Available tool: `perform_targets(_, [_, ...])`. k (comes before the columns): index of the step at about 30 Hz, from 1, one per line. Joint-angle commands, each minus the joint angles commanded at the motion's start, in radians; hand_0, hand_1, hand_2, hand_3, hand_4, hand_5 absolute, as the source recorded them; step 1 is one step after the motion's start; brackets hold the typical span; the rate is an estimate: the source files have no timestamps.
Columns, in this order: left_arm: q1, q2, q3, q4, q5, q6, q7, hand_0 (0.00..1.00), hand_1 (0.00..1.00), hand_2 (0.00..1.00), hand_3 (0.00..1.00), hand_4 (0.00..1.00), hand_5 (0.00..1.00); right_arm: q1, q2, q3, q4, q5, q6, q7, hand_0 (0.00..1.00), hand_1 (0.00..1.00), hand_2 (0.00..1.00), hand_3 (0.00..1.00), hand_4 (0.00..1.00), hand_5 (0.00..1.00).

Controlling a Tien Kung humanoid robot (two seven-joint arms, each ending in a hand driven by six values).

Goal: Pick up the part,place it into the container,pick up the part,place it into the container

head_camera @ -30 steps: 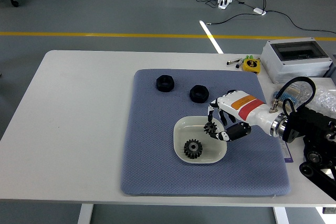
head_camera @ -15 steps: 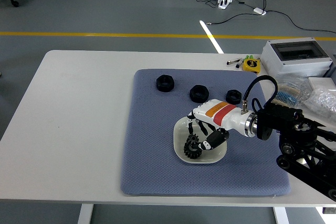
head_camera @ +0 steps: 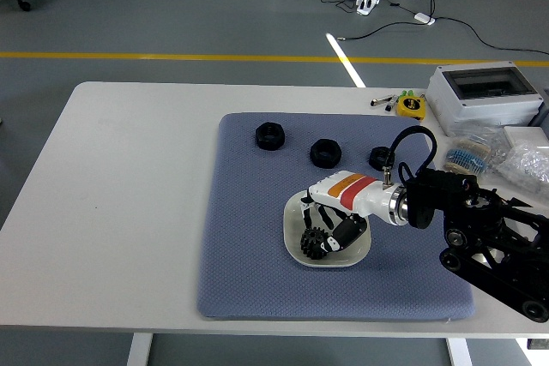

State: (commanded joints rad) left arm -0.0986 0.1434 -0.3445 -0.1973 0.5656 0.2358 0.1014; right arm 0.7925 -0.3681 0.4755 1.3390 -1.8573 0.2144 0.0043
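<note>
Head view: a white table [head_camera: 129, 177] carried a blue-grey mat [head_camera: 249, 237] set right of its middle.
Container: a shallow white dish [head_camera: 293, 212] lay on the mat, near the mat's right half and closer to its near edge than its far one.
Contents: a black gear [head_camera: 311, 242] showed in the dish toward its near-left rim; the hand covered part of the rest of the dish, so whether a second part lay there could not be told.
Right hand [head_camera: 330, 231]: it reached in from the right edge, white-backed with an orange and red band, and hung over the dish with its black fingers [head_camera: 347, 233] curled down around the gear; whether they gripped it or only touched it could not be told.
Left hand: out of view.
Parts on the mat: a black hex nut [head_camera: 269, 135] lay near the far edge, a second black nut [head_camera: 325, 153] just right of it, and a third [head_camera: 381, 158] further right, by the arm's cable.
Right edge of the table: a grey box with a clear lid [head_camera: 485, 96], a yellow tape measure [head_camera: 412, 106] and clear bags [head_camera: 523, 160].
</note>
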Motion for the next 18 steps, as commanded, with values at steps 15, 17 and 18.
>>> perform_targets(15, [-0.001,-0.001,-0.003,0.0,0.005,-0.001,0.001,0.708,0.625,0.675,0.581,0.678,0.636,-0.007,0.004,0.032,-0.034,-0.027,0.02,0.012,0.032,0.22,0.378,0.487,0.902,0.34])
perform_targets(17, [0.0,-0.001,-0.002,0.0,0.003,-0.001,0.001,0.708,0.624,0.674,0.582,0.678,0.635,-0.009,0.003,0.036,-0.033,-0.031,0.025,0.015,0.037,0.232,0.4,0.502,0.93,0.343])
perform_targets(18, [0.0,-0.001,-0.003,0.0,0.004,-0.001,0.001,0.708,0.624,0.674,0.582,0.678,0.635,-0.009,0.002,0.038,-0.031,-0.034,0.029,0.016,0.037,0.232,0.4,0.502,0.93,0.343])
